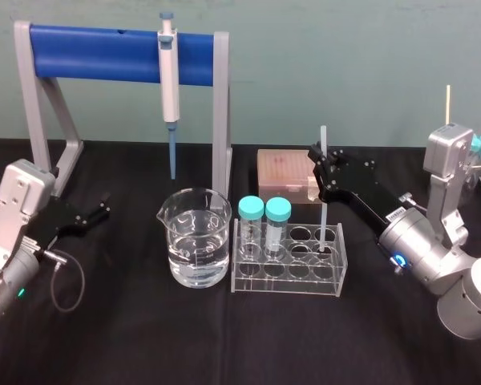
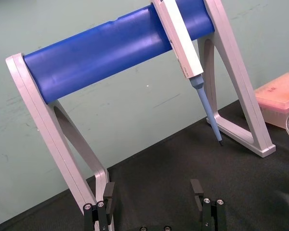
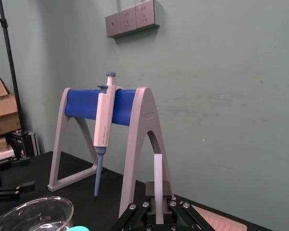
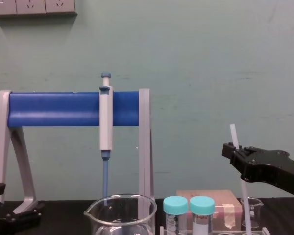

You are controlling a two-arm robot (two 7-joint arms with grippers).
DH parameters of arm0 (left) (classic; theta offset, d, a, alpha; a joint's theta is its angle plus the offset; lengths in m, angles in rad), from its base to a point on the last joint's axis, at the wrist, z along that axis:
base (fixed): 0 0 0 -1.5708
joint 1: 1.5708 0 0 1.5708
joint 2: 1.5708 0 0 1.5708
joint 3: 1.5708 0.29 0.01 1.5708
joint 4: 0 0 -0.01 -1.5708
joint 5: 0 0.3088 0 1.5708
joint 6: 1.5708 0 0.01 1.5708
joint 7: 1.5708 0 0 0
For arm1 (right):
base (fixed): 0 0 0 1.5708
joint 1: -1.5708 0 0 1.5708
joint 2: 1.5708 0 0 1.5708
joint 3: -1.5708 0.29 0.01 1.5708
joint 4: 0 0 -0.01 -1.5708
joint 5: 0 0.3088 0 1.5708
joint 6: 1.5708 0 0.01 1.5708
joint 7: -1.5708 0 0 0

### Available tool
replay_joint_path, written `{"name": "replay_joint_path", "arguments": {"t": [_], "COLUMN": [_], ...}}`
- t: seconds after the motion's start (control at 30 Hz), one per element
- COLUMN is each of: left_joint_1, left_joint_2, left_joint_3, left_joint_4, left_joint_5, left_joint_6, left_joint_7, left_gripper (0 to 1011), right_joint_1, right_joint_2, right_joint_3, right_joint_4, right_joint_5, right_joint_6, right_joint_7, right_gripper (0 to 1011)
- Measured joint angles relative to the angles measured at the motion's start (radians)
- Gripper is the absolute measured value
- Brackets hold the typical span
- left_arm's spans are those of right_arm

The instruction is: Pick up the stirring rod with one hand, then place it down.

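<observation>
Rod [image 1: 324, 220]: upright, tip in rack [image 1: 289, 285]
Right hand [image 1: 321, 170]: gripping rod above rack
Left hand [image 1: 103, 207]: fingers apart, left of rack

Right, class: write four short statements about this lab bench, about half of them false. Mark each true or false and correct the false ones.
1. The right end effector holds the thin white translucent stirring rod upright. True.
2. The rod's lower end sits in the clear glass beaker of water. False: it points down into the clear plastic tube rack, beside the beaker.
3. The white-and-blue pipette hangs on the grey stand with the blue bar. True.
4. The left end effector grips a teal-capped tube. False: it is open and empty at the table's left, and both teal-capped tubes stand in the rack.
</observation>
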Motion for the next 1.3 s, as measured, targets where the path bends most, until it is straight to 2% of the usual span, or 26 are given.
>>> {"name": "replay_joint_path", "arguments": {"t": [1.3], "left_joint_1": [0.0], "left_joint_2": [0.0], "left_joint_3": [0.0], "left_joint_4": [0.0], "left_joint_5": [0.0], "left_joint_6": [0.0], "left_joint_7": [0.0], "left_gripper": [1001], "right_joint_1": [-0.012], "right_joint_2": [-0.009], "right_joint_3": [0.002], "right_joint_4": [0.022], "right_joint_5": [-0.028], "right_joint_6": [0.03], "right_joint_7": [-0.029], "right_gripper": [77]}}
